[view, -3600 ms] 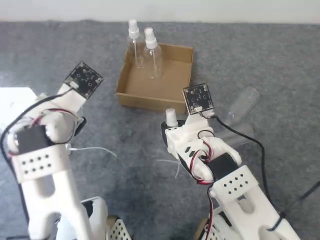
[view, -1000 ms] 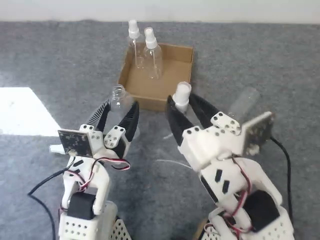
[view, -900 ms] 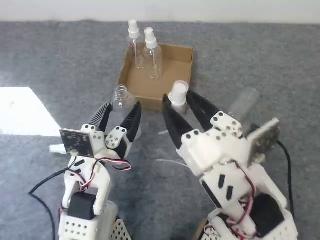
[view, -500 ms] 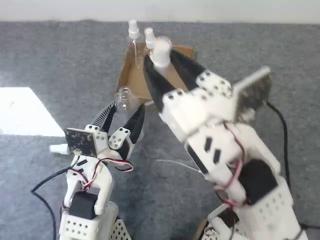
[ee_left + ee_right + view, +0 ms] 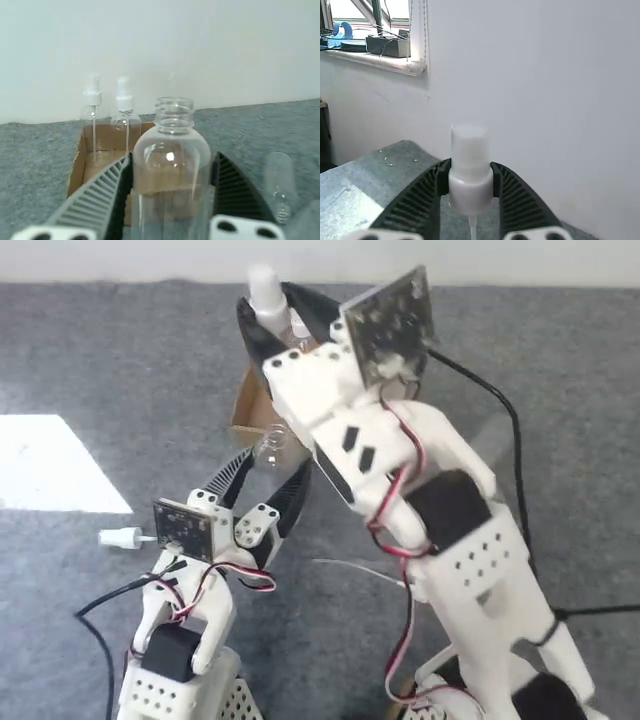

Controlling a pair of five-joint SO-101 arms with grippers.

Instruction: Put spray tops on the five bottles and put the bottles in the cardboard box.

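White right gripper point(image 5: 268, 302) high, pinching spray top point(image 5: 469, 150); left gripper point(image 5: 275, 464) clasps bottle point(image 5: 171, 150).

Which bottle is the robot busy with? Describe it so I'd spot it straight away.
Find the cardboard box on the grey carpet. Just in front of it, the left arm's black jaws hold a clear bottle upright. Unlike the two bottles in the box it has a bare open neck with no spray top, and unlike the other two bare bottles it is not lying down.
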